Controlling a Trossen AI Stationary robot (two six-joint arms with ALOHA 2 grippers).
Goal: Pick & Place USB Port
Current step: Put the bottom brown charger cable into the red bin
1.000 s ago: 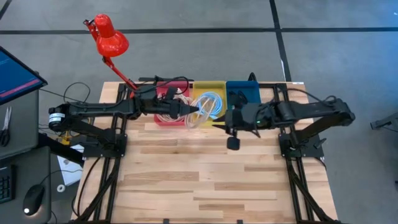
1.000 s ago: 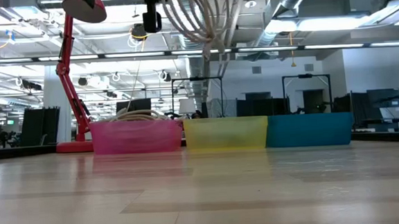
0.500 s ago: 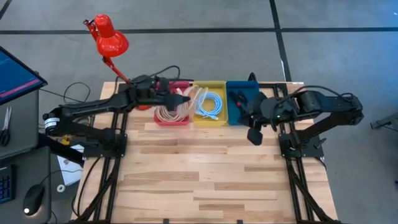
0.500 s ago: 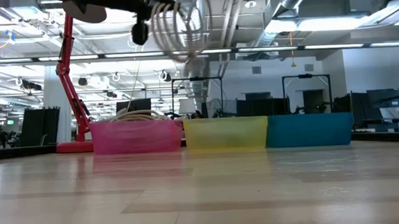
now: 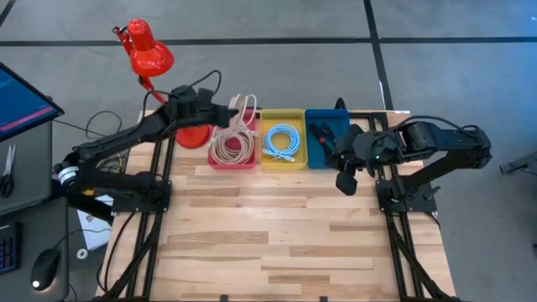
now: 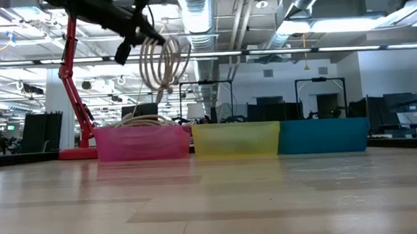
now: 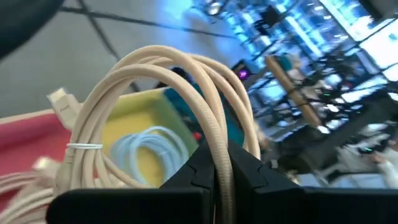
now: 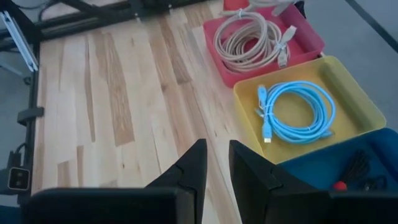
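A light wooden table (image 5: 277, 226) is seen from above, with grey floor around it. Three small plastic bins are lined up side by side along the far edge: a pink bin (image 5: 231, 153), a yellow bin (image 5: 283, 140) and a blue bin (image 5: 323, 134).

A red desk lamp (image 5: 147, 52) stands at the far left corner, just beside the pink bin. Part of a computer screen (image 5: 21, 101) is seen off the table's left side.

The left gripper (image 5: 225, 114) is held high over the far edge of the pink bin. Its fingers are clamped together on a coiled cream USB cable (image 6: 163, 62), which hangs in loops in the air above that bin. In the left wrist view the cable (image 7: 186, 93) is pinched between the two dark fingers (image 7: 245, 171). More cream cable coils (image 5: 230, 148) are lying inside the pink bin. A coiled light blue cable (image 5: 284, 141) is lying in the yellow bin. Something dark with a red bit (image 5: 322, 132) is lying in the blue bin, but it is too small to make out.

The right gripper (image 5: 344, 181) is held near the front corner of the blue bin, holding nothing. Its fingers (image 8: 255, 177) are set a little apart.
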